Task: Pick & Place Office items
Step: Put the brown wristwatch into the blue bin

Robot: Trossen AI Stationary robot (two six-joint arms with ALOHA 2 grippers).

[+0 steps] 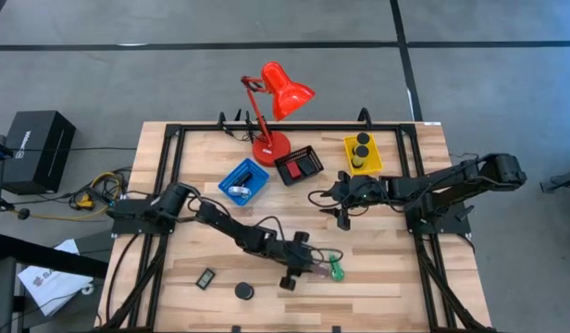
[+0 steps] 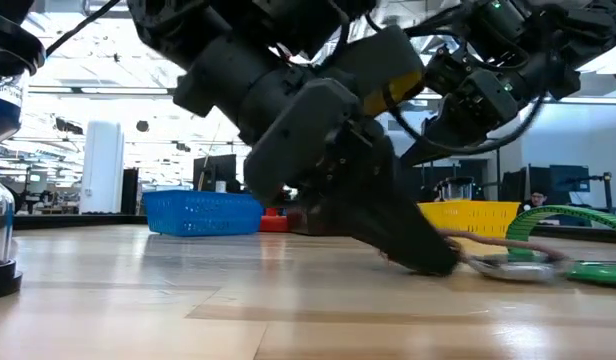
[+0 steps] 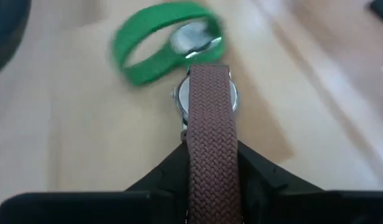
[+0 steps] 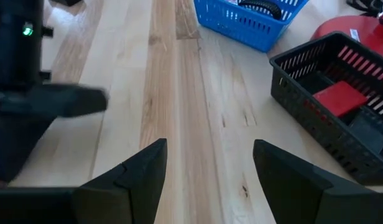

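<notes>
A brown braided watch strap (image 3: 210,124) with a silvery case (image 3: 207,99) at its far end lies on the table right of centre, near the front. My left gripper (image 3: 210,148) (image 1: 308,265) is shut on it. Just beyond lies a green looped band (image 3: 155,46) (image 1: 336,271) with its own silvery case (image 3: 194,38), resting on the wood. My right gripper (image 4: 209,163) (image 1: 343,215) hangs open above bare table near the black tray, nothing between its fingers. My left gripper pinches the brown strap (image 3: 211,163) between its two fingers, on the length nearer me, short of the case. The fingers slant down from the table's left and lie along the strap. The case end (image 3: 207,93) points away from the fingers, next to the green band.
A blue tray (image 1: 243,180), a black tray (image 1: 299,165) with a red block, and a yellow tray (image 1: 362,153) stand at the back by the red lamp (image 1: 271,111). A black round piece (image 1: 243,290) and a small black rectangle (image 1: 205,277) lie near the front left.
</notes>
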